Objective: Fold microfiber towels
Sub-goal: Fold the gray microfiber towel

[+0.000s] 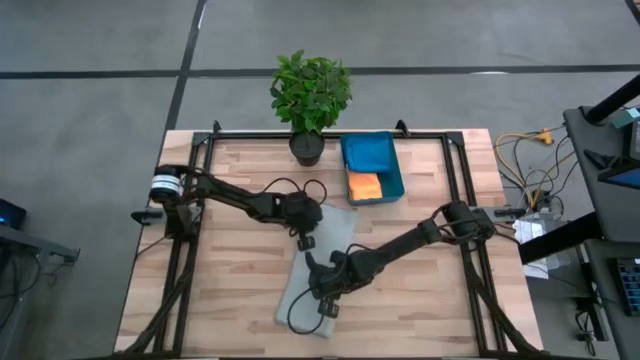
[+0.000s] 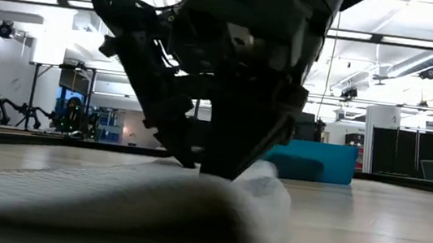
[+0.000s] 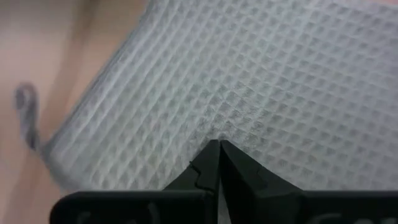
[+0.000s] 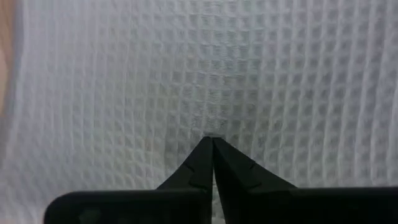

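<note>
A pale grey waffle-weave towel [image 1: 338, 232] lies flat on the wooden table, a little near of the middle. In the low view the towel [image 2: 108, 207] shows a thick rounded edge. My left gripper [image 1: 306, 242] is shut with its tips on the towel's far part. My right gripper [image 1: 326, 298] is shut with its tips on the near part. An orange towel [image 1: 364, 186] and a blue towel lie in the teal bin [image 1: 385, 150]. No other towel is in view. My left gripper presses its shut fingertips [image 3: 217, 144] onto the towel's upper face [image 3: 224, 124], slanting down from the table's left; the cloth puckers slightly around the tips. My right gripper sets its shut fingertips [image 4: 211, 142] on the towel's upper face [image 4: 211, 121], pointing steeply down from the right. The towel lies on the table.
The teal bin stands at the far edge, right of the middle, with a potted plant [image 1: 310, 95] to its left. A black frame [image 1: 200, 170] runs along the table's sides. Bare wood lies to the left [image 1: 220, 290] and right [image 1: 420, 300] of the towel.
</note>
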Controlling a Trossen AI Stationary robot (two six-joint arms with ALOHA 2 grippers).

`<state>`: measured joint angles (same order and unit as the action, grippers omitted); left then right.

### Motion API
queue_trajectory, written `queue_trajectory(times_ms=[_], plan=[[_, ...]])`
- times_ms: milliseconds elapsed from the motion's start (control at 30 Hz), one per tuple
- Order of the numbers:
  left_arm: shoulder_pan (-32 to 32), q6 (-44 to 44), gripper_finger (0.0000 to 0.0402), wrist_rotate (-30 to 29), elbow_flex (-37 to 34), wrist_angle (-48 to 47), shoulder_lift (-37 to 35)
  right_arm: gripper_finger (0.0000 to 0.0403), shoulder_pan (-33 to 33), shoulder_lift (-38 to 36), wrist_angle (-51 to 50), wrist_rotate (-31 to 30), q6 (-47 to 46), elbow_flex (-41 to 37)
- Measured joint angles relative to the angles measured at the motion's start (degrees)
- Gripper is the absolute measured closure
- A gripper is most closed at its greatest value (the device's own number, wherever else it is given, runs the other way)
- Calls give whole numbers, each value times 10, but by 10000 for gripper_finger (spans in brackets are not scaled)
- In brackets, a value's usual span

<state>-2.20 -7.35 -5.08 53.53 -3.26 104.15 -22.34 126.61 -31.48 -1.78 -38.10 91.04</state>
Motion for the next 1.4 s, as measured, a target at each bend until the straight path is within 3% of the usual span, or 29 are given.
queue_trajectory(times_ms=[233,533,733,867,1000,1133,1233,1400], plan=[[0,-28,401,-47,-4,-64,-37,395,4,-15,-40,-5,26,-3],[17,25,402,-48,-7,-85,-193,394,-7,-120,-69,-121,70,-2],[90,61,402,-41,-44,-130,-288,394,-47,-206,-71,-162,59,-67],[191,44,402,-29,-92,-134,-319,394,-84,-247,-19,-163,12,-149],[336,43,402,-68,-118,-124,-309,394,-126,-279,88,-163,-17,-226],[448,61,401,-132,-106,-87,-256,394,-148,-282,132,-162,-58,-278],[471,56,401,-133,-73,-86,-205,394,-153,-283,144,-163,-94,-297],[465,51,364,-64,-3,-98,-124,394,-160,-283,142,-163,-98,-314]])
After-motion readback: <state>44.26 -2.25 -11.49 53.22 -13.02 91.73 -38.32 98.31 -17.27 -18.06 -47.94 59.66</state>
